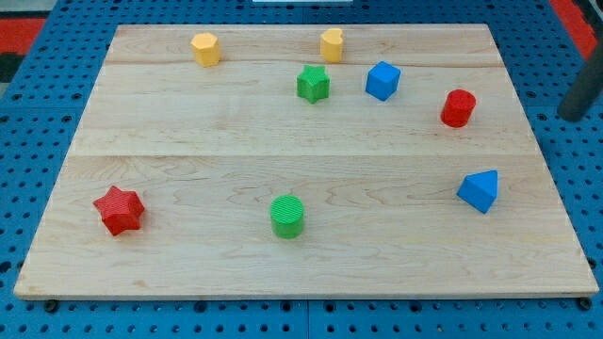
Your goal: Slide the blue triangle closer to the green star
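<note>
Eight blocks lie on the wooden board (188,132); from the view's left, a red star (119,209), a yellow hexagon (205,49) and a green cylinder (287,217) lie away from the task. The green star (313,84) sits near the top centre, with a yellow block (331,44), a blue cube (382,80) and a red cylinder (458,108) nearby, and the blue triangle (479,191) well apart at lower right. The dark rod (580,94) enters at the right edge off the board with my tip in view, touching no block; likely no push has begun.

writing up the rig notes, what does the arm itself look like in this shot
Only my rod shows: a plain dark grey, straight cylinder slanting in at the view's right edge, off the board. No cables, markings or sleeve are visible. My tip is its blunt lower end.
</note>
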`<state>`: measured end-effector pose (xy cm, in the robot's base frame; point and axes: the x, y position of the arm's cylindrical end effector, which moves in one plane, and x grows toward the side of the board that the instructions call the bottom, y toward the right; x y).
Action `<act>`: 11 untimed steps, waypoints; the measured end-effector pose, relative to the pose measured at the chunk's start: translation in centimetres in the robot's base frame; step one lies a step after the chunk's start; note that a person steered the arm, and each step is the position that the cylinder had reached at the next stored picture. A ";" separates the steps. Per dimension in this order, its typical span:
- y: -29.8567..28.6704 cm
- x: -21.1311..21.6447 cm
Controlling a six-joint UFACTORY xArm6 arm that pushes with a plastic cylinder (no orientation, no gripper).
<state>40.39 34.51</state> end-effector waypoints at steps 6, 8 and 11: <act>-26.6 6.7; -27.5 1.5; -29.4 -3.7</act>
